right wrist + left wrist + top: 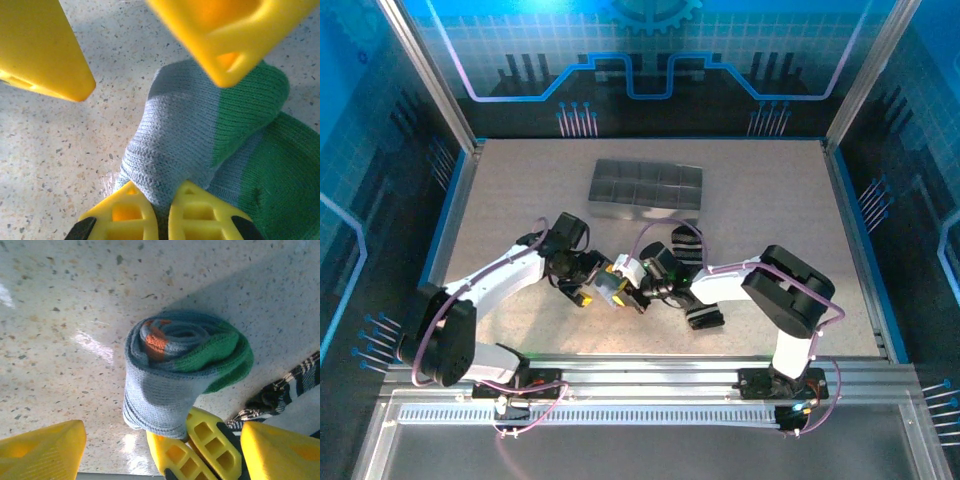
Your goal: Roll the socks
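Out in the middle of the pale speckled bench [520,200] the two arms meet nose to nose. Between them is a short grey-blue sock [185,370] of knitted fabric, wound up into a fat roll. Its green cuff wraps round the outside, and a patch of orange shows in the spiral at the end facing the left wrist camera.

The right pincer [160,189] is clamped tight on the grey-blue sock. Its two yellow fingers [200,215] are pressed together with a fold of the grey knit caught between them, at the roll's edge opposite the spiral end.

The left pincer [162,427] is spread wide. One yellow finger stands off to each side of the roll, with bare bench visible around the one on the left.

Just beside the roll, on the right arm's side, lies a black-and-white striped sock [287,385], crumpled flat on the bench and partly under the right arm. Farther back, close behind the striped sock, a dark grey rectangular tray [645,188] divided into compartments lies flat on the bench.
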`<state>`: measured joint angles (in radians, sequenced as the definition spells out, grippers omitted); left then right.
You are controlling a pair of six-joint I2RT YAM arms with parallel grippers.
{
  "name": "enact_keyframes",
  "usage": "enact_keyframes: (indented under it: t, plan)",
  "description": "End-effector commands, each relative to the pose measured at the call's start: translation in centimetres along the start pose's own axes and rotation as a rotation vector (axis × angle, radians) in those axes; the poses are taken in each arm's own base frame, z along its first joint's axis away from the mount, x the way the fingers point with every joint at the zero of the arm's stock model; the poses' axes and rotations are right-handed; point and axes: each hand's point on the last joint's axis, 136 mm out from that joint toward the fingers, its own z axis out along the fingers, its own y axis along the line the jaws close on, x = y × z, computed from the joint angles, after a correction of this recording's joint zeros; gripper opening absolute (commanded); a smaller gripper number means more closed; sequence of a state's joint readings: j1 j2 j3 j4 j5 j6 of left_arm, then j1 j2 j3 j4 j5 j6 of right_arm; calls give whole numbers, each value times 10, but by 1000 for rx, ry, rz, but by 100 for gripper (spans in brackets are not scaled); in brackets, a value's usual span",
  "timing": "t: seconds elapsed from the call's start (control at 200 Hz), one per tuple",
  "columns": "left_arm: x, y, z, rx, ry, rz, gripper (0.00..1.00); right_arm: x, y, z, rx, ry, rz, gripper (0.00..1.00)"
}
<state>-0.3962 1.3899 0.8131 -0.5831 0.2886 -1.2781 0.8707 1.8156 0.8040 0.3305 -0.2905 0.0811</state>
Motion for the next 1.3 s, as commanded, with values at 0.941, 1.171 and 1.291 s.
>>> enact_keyframes:
  t: [0.941, 1.171, 1.291]
  plan:
    - [10, 108, 35, -440, -8, -1, 5, -2, 16, -58, 383, -41, -323, 58]
    - [13, 97, 40, -419, 2, -62, 4, -15, 47, -32, 370, -39, -417, 60]
    - [14, 92, 45, -421, 14, -64, 4, -20, 49, -20, 364, -37, -403, 60]
